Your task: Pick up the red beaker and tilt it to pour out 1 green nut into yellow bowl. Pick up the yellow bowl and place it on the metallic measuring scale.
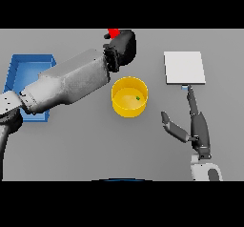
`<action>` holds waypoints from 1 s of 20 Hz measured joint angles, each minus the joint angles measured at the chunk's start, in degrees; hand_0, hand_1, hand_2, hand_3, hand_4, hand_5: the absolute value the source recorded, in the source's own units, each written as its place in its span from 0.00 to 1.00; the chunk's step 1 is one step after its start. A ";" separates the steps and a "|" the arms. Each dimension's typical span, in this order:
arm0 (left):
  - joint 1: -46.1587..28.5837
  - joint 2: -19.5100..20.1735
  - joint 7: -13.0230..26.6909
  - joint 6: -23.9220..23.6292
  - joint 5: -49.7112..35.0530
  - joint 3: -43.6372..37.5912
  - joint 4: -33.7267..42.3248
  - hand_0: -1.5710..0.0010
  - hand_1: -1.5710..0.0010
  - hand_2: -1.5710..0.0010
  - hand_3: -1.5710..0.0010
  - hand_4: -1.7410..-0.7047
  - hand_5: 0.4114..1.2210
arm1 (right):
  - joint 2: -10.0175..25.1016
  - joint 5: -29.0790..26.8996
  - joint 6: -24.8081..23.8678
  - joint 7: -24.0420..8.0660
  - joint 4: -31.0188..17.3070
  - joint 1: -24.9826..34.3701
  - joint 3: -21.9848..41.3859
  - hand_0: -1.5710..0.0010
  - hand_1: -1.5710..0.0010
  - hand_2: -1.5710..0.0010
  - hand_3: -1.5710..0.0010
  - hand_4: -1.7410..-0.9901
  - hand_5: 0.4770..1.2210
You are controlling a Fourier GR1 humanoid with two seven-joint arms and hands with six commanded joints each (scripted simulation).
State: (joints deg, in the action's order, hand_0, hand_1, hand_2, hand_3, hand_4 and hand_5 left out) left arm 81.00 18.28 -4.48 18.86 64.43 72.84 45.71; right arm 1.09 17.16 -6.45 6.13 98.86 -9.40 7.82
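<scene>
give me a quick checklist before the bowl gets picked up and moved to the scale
1. Nut in bowl: ok. One green nut lies inside the yellow bowl.
2. Beaker out of the way: cannot tell. The left hand is curled round the red beaker beyond the bowl; whether it is set down is hidden.
3. Right hand free: ok. The right hand is open, right of the bowl, holding nothing.
4. Scale free: ok. Nothing lies on the metallic measuring scale.
5. Path bowl to scale: ok. Nothing lies between them.
</scene>
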 measured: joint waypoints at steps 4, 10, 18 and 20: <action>6.53 3.83 -1.30 -2.33 -3.94 -4.76 -3.49 0.00 0.00 0.06 0.27 0.04 1.00 | -0.15 -0.53 0.05 -0.37 -0.75 0.93 -0.30 1.00 1.00 1.00 1.00 0.74 0.16; 11.43 6.95 5.28 -3.85 -15.74 -17.44 -15.63 0.00 0.00 0.01 0.12 0.01 1.00 | -0.14 -3.25 1.75 1.13 -1.12 0.97 -0.80 1.00 1.00 1.00 1.00 0.72 0.16; -0.78 18.20 11.35 -14.00 -41.39 -37.94 -18.66 0.00 0.00 0.00 0.09 0.00 1.00 | 0.75 -4.23 2.78 1.48 -2.38 2.29 -1.23 1.00 1.00 1.00 1.00 0.69 0.15; -6.01 20.64 16.24 -17.50 -46.36 -40.70 -14.95 0.00 0.00 0.00 0.10 0.00 1.00 | 1.22 -3.83 2.92 1.91 -2.27 2.80 -1.07 1.00 1.00 1.00 1.00 0.70 0.16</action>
State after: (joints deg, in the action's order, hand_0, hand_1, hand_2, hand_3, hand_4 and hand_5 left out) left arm 74.98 38.92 11.76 1.36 18.08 32.14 30.76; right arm 2.31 13.33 -3.53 8.04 96.59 -6.60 6.76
